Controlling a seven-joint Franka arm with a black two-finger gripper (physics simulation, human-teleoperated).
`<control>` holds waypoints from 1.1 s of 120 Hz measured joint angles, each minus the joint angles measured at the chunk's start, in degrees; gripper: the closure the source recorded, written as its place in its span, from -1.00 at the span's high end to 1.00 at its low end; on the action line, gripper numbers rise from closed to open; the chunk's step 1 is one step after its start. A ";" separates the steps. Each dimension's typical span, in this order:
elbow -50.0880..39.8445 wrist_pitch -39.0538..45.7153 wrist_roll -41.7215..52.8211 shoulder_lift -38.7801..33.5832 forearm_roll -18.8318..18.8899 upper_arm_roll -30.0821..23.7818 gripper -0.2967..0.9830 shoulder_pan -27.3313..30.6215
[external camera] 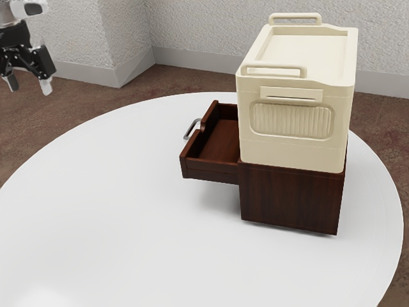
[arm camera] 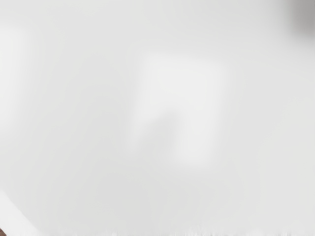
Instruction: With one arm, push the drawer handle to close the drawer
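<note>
1. drawer handle, as sited from the gripper: toward the exterior view's right and lower, well apart, with no contact.
2. gripper condition: two fingers stand apart with a visible gap, nothing between them. raised clear of the white table; the wrist view has pale tabletop under the hand, plus a blurred grey patch, not identifiable.
3. handle condition: metal bar, fixed to the outer face of the drawer, on the side toward the arm. its long axis runs across that face, level by appearance, and crosswise to the drawer's travel.
4. drawer condition: open, projecting from the dark wood cabinet toward the exterior view's left. a cream box rests on the cabinet.
5. finding on direction: the handle lies between gripper and cabinet, so the one arm appears suitably placed. closing should call for lowering to handle height, then a straight push toward the exterior view's right, square to the bar.
6. risk, as judged: an approach too high could pass over the drawer's front; a push off centre could bind the drawer or turn the cabinet.
</note>
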 joint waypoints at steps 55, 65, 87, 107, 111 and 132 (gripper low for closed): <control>-6.98 4.55 -4.47 2.94 -1.13 0.72 -0.02 5.46; -6.99 6.51 -11.42 4.71 -2.25 0.67 -0.29 5.29; 0.02 14.64 -26.68 18.86 -4.05 0.78 -0.55 5.91; 2.17 21.49 -40.44 24.96 -5.23 0.60 -0.64 4.57; 2.71 22.69 -43.12 26.09 -5.36 0.59 -0.65 4.44; 6.56 27.16 -55.23 32.06 -5.45 0.62 -0.68 4.40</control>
